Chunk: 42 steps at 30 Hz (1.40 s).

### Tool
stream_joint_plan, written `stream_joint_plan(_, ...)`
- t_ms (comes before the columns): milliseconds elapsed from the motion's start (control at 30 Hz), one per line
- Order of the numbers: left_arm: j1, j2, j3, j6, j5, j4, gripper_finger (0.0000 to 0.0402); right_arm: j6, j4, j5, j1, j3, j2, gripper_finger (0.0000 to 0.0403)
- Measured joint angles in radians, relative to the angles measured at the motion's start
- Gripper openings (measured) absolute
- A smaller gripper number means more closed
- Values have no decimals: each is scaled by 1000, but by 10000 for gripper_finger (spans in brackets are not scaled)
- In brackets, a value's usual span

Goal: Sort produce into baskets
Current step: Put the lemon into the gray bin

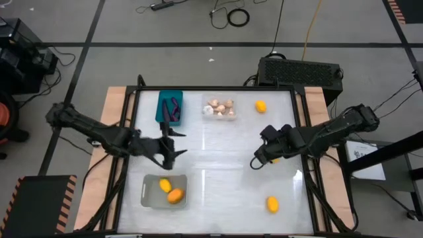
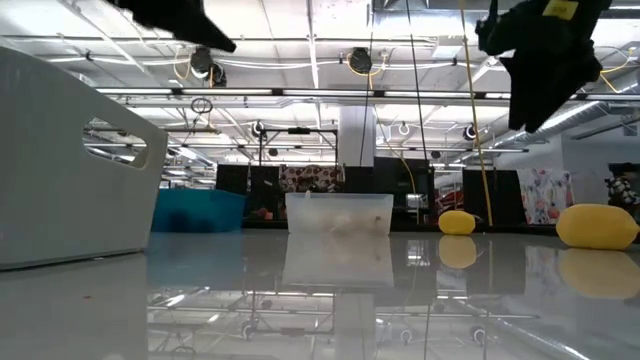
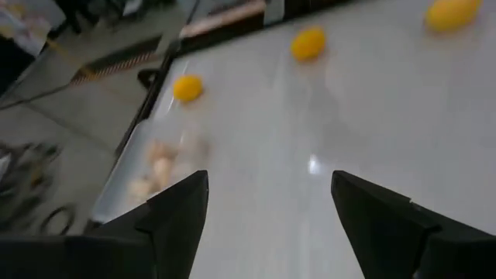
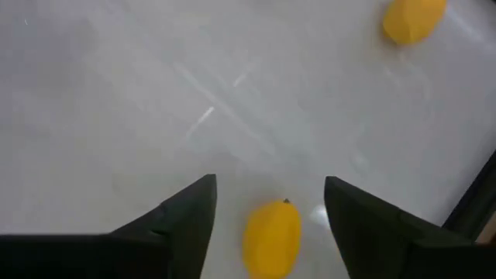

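My left gripper (image 1: 177, 143) (image 3: 270, 178) is open and empty above the table's left middle, between the teal bin (image 1: 170, 108) holding purple eggplants and the pale grey bin (image 1: 164, 190) holding two yellow-orange ovals. My right gripper (image 1: 259, 158) (image 4: 269, 186) is open and hangs well above the table (image 2: 545, 60). A yellow oval (image 4: 271, 236) lies on the table below it, between its two fingers in the right wrist view, untouched. The clear bin (image 1: 219, 109) holds garlic bulbs. Loose yellow ovals lie at the far right (image 1: 260, 106) and near right (image 1: 271, 204).
The three bins stand along the table's left and far middle; in the low view the grey bin (image 2: 70, 170) fills the left. A black box (image 1: 301, 71) sits beyond the far edge. Bare tabletop (image 1: 218, 178) lies in the middle and near right.
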Motion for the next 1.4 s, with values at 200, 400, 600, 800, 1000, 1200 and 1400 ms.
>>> stream_joint_plan(200,73,-170,-356,70,95,630,281,69,1,-98,-40,-70,0,288)
stream_joint_plan(400,92,-173,-583,100,94,1053,281,157,47,-192,-71,-214,0,321)
stream_joint_plan(600,101,-175,-608,68,131,1131,281,160,251,-246,-75,-331,0,331)
stream_joint_plan(800,100,-174,-608,69,190,1126,281,187,293,-241,-75,-379,0,331)
stream_joint_plan(1000,100,-175,-608,69,190,1107,281,210,312,-243,-60,-420,0,329)
stream_joint_plan(1200,100,-169,-608,-57,176,1019,281,201,329,-243,-31,-424,0,287)
stream_joint_plan(1400,100,-150,-616,-89,160,1008,281,182,335,-286,-26,-419,0,209)
